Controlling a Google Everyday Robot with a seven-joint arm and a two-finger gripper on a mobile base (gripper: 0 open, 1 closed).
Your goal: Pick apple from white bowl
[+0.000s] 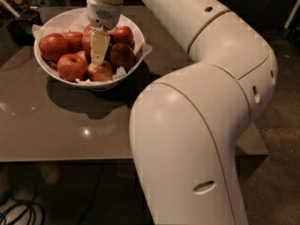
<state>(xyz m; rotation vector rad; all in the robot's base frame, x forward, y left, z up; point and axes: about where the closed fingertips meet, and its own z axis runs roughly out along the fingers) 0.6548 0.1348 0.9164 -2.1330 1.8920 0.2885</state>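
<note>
The white bowl (56,71), lined with crumpled white paper, stands on the table at the upper left and holds several red apples. My gripper (98,55) reaches straight down into the middle of the pile from the arm above. The apple (123,55), large and deep red, lies just to the right of the gripper and touches it or nearly does. Another big red apple (52,46) lies at the bowl's left. A paler yellow-red apple (102,72) sits right under the gripper's tip. The gripper hides part of an apple behind it.
The bowl rests on a glossy brown table (70,130) whose front edge runs across the lower left. My bulky white arm (201,116) fills the right half of the view. Dark clutter (18,6) sits at the far left corner. Cables (18,214) lie on the floor.
</note>
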